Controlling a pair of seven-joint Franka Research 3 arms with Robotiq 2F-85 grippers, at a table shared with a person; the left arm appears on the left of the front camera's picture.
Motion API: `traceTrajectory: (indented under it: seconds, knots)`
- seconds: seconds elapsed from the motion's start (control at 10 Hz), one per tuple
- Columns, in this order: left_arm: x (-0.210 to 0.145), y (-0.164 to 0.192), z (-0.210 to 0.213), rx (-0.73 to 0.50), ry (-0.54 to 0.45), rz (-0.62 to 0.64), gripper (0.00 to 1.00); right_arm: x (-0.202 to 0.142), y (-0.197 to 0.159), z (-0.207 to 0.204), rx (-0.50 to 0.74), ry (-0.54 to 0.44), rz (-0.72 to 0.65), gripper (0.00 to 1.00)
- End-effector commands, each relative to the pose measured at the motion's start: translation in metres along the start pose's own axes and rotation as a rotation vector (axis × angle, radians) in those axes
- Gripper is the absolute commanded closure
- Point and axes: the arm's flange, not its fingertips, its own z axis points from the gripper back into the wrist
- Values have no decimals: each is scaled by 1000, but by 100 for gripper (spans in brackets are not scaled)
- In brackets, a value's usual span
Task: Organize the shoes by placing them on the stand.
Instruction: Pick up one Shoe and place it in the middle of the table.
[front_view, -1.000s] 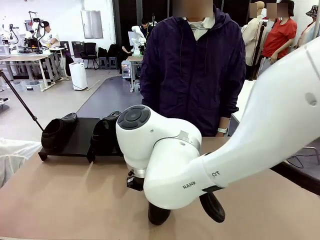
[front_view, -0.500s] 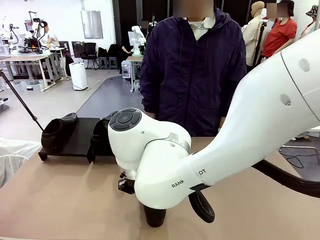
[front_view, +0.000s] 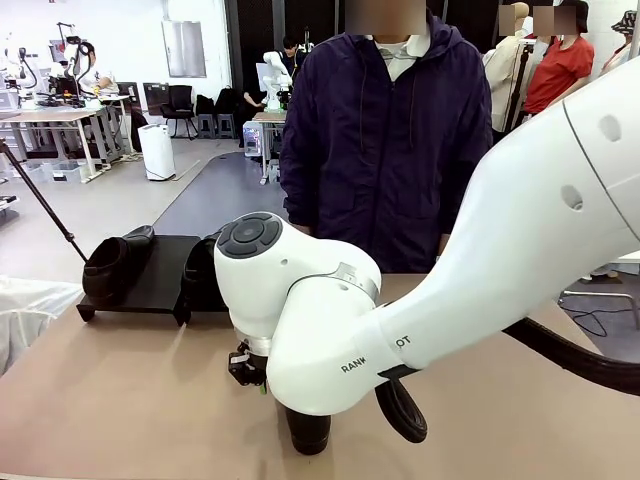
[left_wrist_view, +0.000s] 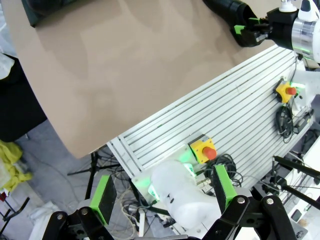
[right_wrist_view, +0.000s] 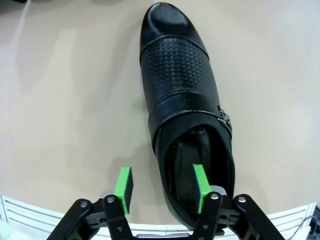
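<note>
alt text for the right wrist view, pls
A black slip-on shoe lies on the tan table, toe pointing away. The right gripper is open at its heel, one green pad inside the shoe's opening, the other outside beside it.

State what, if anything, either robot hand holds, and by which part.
Nothing is held. The right hand straddles one wall of the shoe, unclamped; the left hand is open.
</note>
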Motion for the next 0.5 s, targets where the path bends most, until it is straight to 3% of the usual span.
traceTrajectory:
  seconds: [0.0, 0.2, 0.4]
  knots:
    - [0, -1, 1, -12, 1, 3, 0, 6, -4, 17, 9, -29, -30, 0]
    - [0, -1, 1, -12, 1, 3, 0, 10, -34, 67, 48, -38, -31, 0]
    - [0, -1, 1, -12, 1, 3, 0, 9, -87, 137, 118, -12, 6, 0]
